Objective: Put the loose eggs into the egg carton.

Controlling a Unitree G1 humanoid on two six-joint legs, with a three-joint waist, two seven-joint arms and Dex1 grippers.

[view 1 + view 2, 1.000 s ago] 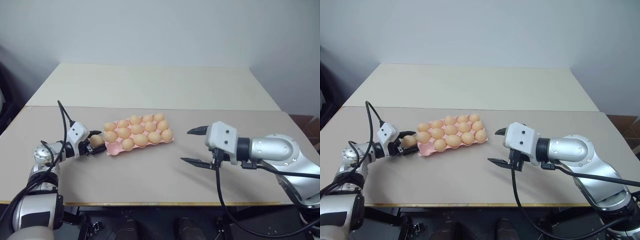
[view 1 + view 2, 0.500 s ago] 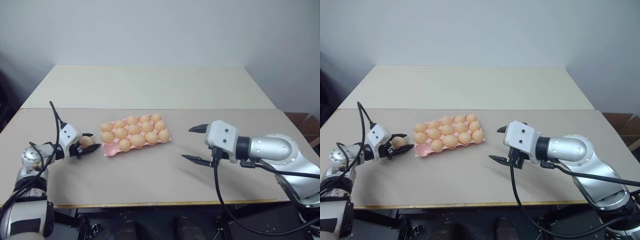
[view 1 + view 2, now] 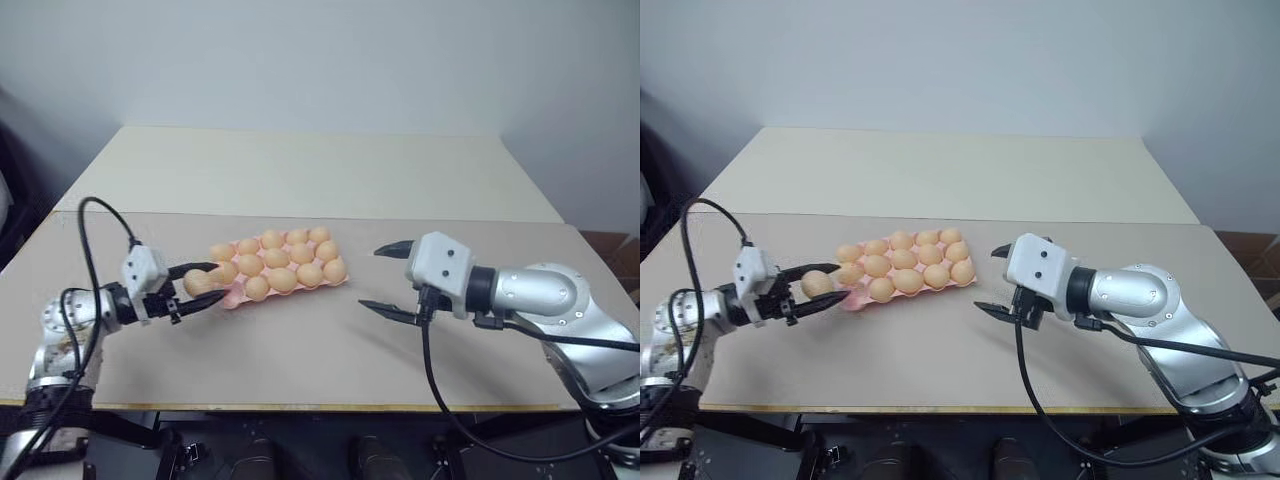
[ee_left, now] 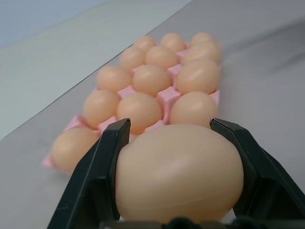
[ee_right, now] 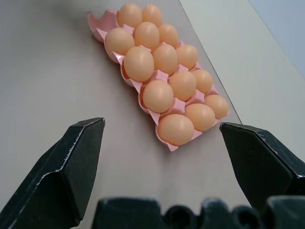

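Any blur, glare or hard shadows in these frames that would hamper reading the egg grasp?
Left wrist view: held egg and black fingers read clearly, far end of the egg carton softens out of focus. Right wrist view: right gripper fingers dark, carton crisp. Eye views: even, diffuse light, soft shadows under the left gripper, no glare on the table.

No writing, label, brand, number or sign can be read anywhere in these views; the surfaces in sight carry no legible marks.
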